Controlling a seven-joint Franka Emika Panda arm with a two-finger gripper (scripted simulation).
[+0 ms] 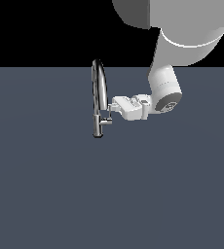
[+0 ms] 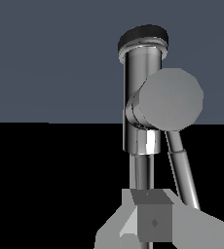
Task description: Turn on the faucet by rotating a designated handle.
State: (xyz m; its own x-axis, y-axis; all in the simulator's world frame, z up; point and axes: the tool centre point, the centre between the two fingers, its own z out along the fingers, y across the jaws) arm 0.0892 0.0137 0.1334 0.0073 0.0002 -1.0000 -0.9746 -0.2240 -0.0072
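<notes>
Gripper [image 1: 111, 110] sits right at the handle [image 1: 105, 121]; finger spacing can't be told. Faucet [image 1: 99, 92] is shiny chrome, slim arched spout; handle stub is round with thin lever.

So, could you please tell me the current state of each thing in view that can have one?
faucet: upright on the dark surface, no water visible.
handle: sticks out sideways toward the gripper; lever position unclear.
gripper: level, reaching in from the exterior view's right, at the handle; open or shut cannot be told.
</notes>
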